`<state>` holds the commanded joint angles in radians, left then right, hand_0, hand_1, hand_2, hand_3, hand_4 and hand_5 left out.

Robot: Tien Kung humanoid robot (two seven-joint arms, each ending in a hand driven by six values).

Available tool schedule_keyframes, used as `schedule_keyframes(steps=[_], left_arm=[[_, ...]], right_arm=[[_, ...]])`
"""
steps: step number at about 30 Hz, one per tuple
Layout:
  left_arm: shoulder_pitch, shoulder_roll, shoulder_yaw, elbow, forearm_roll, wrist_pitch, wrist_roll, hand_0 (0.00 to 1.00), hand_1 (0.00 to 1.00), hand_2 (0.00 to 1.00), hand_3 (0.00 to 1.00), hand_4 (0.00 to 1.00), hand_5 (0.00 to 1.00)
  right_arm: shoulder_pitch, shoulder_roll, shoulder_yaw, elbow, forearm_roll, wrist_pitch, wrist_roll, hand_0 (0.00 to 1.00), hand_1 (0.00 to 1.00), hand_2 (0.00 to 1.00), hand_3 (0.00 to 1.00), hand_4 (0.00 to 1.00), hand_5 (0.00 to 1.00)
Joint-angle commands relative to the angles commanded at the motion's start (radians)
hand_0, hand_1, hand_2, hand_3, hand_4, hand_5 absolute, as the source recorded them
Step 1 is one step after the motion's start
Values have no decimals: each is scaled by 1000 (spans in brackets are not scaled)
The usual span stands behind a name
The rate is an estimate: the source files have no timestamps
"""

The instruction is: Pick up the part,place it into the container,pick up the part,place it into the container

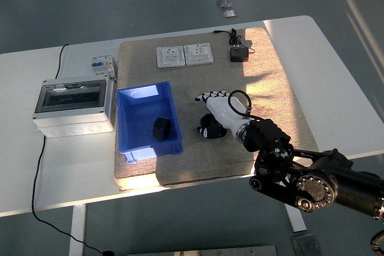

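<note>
A small black part (161,128) lies inside the blue container (133,146) at the left of the brown mat. My right hand (205,112) hovers over the mat just right of the container, clear of its rim, with fingers (207,96) spread and holding nothing. A black adapter part (239,55) with a cable sits at the mat's far edge. The left hand is out of view.
Two white socket panels (185,55) lie at the back of the mat (276,106). A grey electrical box (73,106) with a clear lid stands left of the container, a circuit breaker (103,64) behind it. A black cable (42,148) runs off the table's left.
</note>
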<state>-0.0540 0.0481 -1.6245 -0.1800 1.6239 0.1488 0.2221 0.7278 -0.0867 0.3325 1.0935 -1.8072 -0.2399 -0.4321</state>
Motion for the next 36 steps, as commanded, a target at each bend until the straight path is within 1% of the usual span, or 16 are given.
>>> schedule_keyframes(steps=[1,6,7,12,13,18,19,24,25,26,29,30,31,34,35,36], left_arm=[[0,0,1,0,-1,0,0,694,684,689,673,703,748],[0,0,2,0,-4,2,-2,694,684,689,673,703,748],[0,0,1,0,-4,2,-2,694,683,688,674,693,780],[-1,0,2,0,-4,2,-2,694,683,688,674,693,780],[-1,0,2,0,-4,2,-2,694,683,687,675,694,784],[-1,1,4,0,-7,1,-1,694,683,687,675,694,784],[-1,1,5,0,-9,1,-1,694,683,685,674,696,787],[0,2,6,0,-10,1,-1,694,683,685,674,696,787],[0,2,6,0,-10,1,-2,694,682,685,676,697,790],[0,2,6,0,-10,0,-2,694,682,685,676,697,790],[0,2,5,0,-9,0,-2,694,682,685,676,697,790],[0,2,5,0,-9,0,-2,694,682,685,676,697,790],[-1,2,5,0,-9,0,-3,694,682,685,678,696,795],[-1,2,5,0,-9,1,-4,694,682,685,678,696,795],[-1,2,4,0,-9,1,-4,694,682,685,678,696,795],[-1,2,4,0,-8,1,-5,694,682,685,678,696,795]], right_arm=[[-1,2,-3,-8,-2,5,-3,891,667,849,871,748,291],[-4,9,-19,-32,-2,36,-20,891,667,849,871,748,291],[-5,9,-21,-33,-6,40,-24,894,635,807,867,753,294],[-6,11,-25,-31,-31,33,-28,894,635,807,867,753,294],[-7,11,-25,-31,-39,30,-29,822,458,664,739,495,108],[-11,10,-15,-24,-86,33,-42,822,458,664,739,495,108],[-13,9,-9,-20,-97,37,-46,694,326,579,661,139,2],[-19,5,10,-9,-131,56,-61,694,326,579,661,139,2],[-19,5,13,-8,-134,57,-61,569,223,565,639,116,2],[-19,4,15,-8,-137,57,-60,569,223,565,639,116,2],[-14,1,21,-6,-146,21,-36,569,223,565,639,116,2],[-10,0,23,-4,-148,0,-19,569,223,565,639,116,2],[-6,-2,24,-1,-146,-21,-2,547,201,559,624,55,2],[8,-2,24,13,-109,-96,65,547,201,559,624,55,2],[15,0,20,20,-80,-128,100,547,201,559,624,55,2],[19,2,16,27,-58,-149,128,547,201,559,624,55,2]])
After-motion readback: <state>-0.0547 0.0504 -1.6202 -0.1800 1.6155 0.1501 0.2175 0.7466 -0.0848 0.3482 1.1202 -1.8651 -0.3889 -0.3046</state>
